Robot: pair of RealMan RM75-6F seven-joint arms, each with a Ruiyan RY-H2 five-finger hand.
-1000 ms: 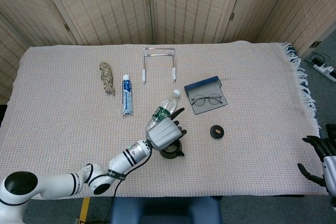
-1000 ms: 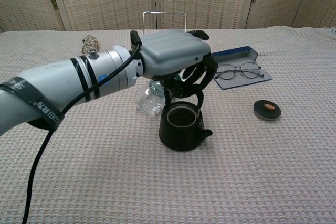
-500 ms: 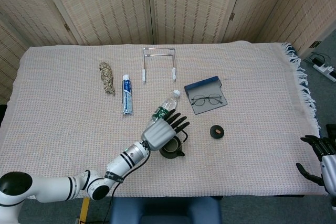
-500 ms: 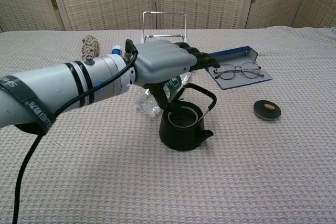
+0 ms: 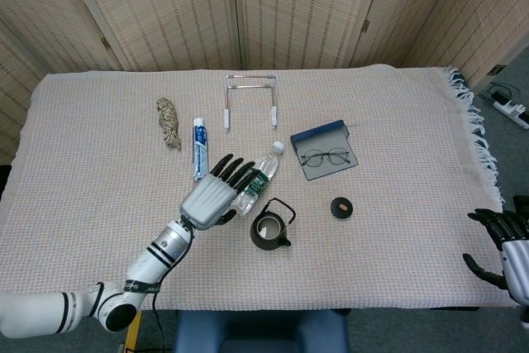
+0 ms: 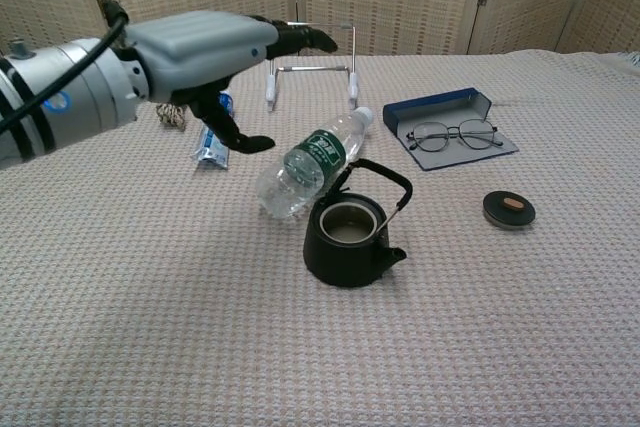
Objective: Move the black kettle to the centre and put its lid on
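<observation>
1. Head view: the black kettle (image 5: 269,231) stands upright and lidless near the middle of the table's (image 5: 413,121) front half, its handle (image 5: 281,206) tipped toward the far right. That looks like a fair centre spot, so the moving part of the task seems done. The left hand (image 5: 216,194) hovers to the kettle's left with fingers spread wide, holding nothing. It sits beside the lying water bottle (image 5: 258,176), whose base almost meets the kettle. The lid (image 5: 341,207), a small dark disc, rests flat on the cloth to the kettle's right, apart from it. The right hand (image 5: 498,241) is at the far right table edge, fingers apart and empty. Being on the lid's side, it seems the likelier one to fetch it.

2. Chest view: the left hand (image 6: 205,47) is raised above the cloth, palm down, fingers extended, clear of the kettle (image 6: 346,243). The kettle's mouth is open and unobstructed from above, as the tilted handle (image 6: 375,179) leans clear of it. The lid (image 6: 508,209) lies knob up, ready to be picked from above. The bottle (image 6: 305,166) leans close behind the kettle and could be nudged.
</observation>
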